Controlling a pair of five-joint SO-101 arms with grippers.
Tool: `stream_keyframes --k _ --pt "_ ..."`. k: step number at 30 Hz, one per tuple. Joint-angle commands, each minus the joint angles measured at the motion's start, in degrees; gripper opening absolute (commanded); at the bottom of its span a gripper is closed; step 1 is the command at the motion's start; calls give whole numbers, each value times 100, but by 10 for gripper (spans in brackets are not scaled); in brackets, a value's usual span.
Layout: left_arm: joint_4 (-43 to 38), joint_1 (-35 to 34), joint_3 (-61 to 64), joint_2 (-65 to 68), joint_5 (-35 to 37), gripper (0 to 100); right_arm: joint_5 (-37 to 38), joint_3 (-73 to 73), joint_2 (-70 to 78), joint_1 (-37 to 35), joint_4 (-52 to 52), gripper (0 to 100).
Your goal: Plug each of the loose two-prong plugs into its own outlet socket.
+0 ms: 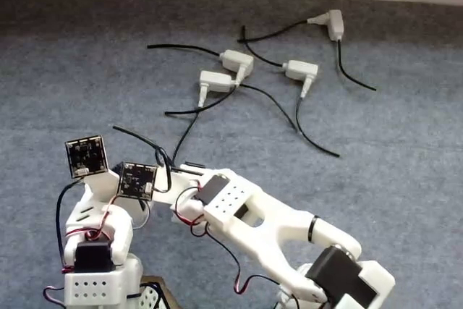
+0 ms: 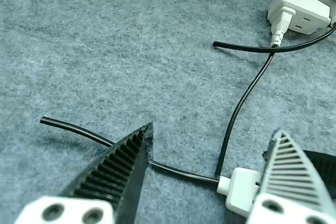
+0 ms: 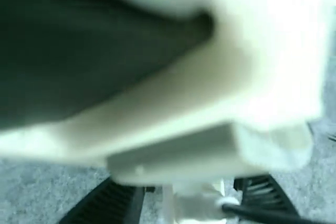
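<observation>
In the high view, the left arm [image 1: 94,251] stands closest, at the lower left of the grey, carpet-like worktop [image 1: 405,150]. The right arm [image 1: 268,222] stretches in from the lower right, and its wrist lies just beside the left arm's wrist.

In the left wrist view, the left pincer [image 2: 214,129] is released and grasps nothing. Its black toothed finger [image 2: 115,171] and white toothed finger [image 2: 286,177] are spread wide above the worktop. A small white near plug [image 2: 239,195] lies on the worktop beside the white finger, which partly hides it. A black cord [image 2: 178,170] runs from the plug's neck toward the black finger.

In the right wrist view, the right pincer [image 3: 191,195] sits low over the worktop, with a white plug-like piece [image 3: 197,208] and a dark cord at it. A blurred pale body [image 3: 210,77] hangs in front, and I cannot tell whether this pincer is clenched or released.

Farther out, near the middle of the worktop, lies a first white connector [image 1: 215,81]. A second white connector [image 1: 236,61] lies just beyond it, very close. A third white connector [image 1: 300,70] lies to their right. The farthest white connector [image 1: 334,23] lies near the worktop's far edge. Each trails a black cord. From here I cannot tell which of these four are plugs and which are sockets.
</observation>
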Motion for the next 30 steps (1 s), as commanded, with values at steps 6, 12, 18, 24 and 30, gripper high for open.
stream_keyframes --k 6,12,18,24,30 --pt "-229 163 -101 -40 -44 341 -70 -998 963 400 778 200" --pt "-229 163 -101 -40 -44 341 -70 -1262 1147 400 1068 61" --pt "-237 163 -101 -40 -44 341 -70 -1270 884 409 1068 61" --pt "-237 136 -101 -40 -44 341 -290 -1262 31 884 1077 61" --pt "-237 136 -101 -40 -44 341 -440 -1270 -989 1903 1455 61"
